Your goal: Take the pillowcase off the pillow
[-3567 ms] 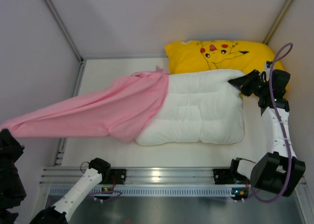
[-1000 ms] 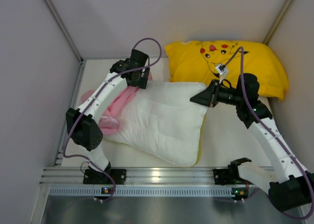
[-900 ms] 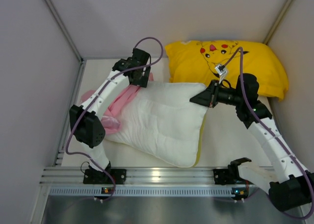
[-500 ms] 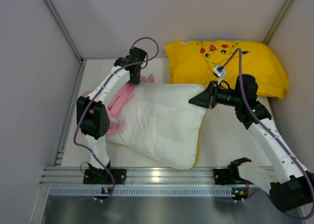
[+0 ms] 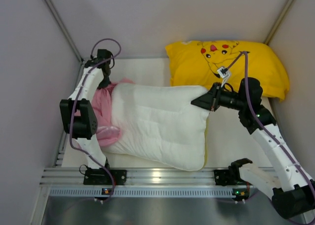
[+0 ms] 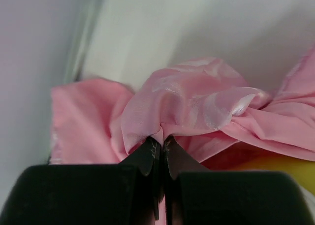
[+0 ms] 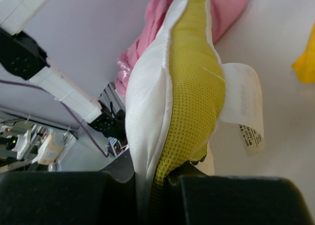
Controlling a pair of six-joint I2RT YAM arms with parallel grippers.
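The white pillow (image 5: 157,126) lies across the middle of the table. Its yellow mesh edge trim (image 7: 192,87) fills the right wrist view. My right gripper (image 5: 201,102) is shut on the pillow's far right corner and holds it well above the table; its jaws (image 7: 157,178) pinch the white cover and the trim together. The pink pillowcase (image 5: 102,104) is bunched at the pillow's left end. I cannot tell whether it still wraps that end. My left gripper (image 5: 107,81) is near the back left corner, shut (image 6: 161,141) on a gathered fold of the pillowcase (image 6: 197,102).
A yellow cartoon-print pillow (image 5: 226,62) lies at the back right, just behind my right gripper. A white care label (image 7: 243,107) hangs from the held corner. The left wall and its metal rail (image 5: 69,121) are close beside the left arm.
My left gripper has closed on the pink fabric and moved left toward the back left corner, dragging it along. The pillow has turned. The right gripper has kept its hold.
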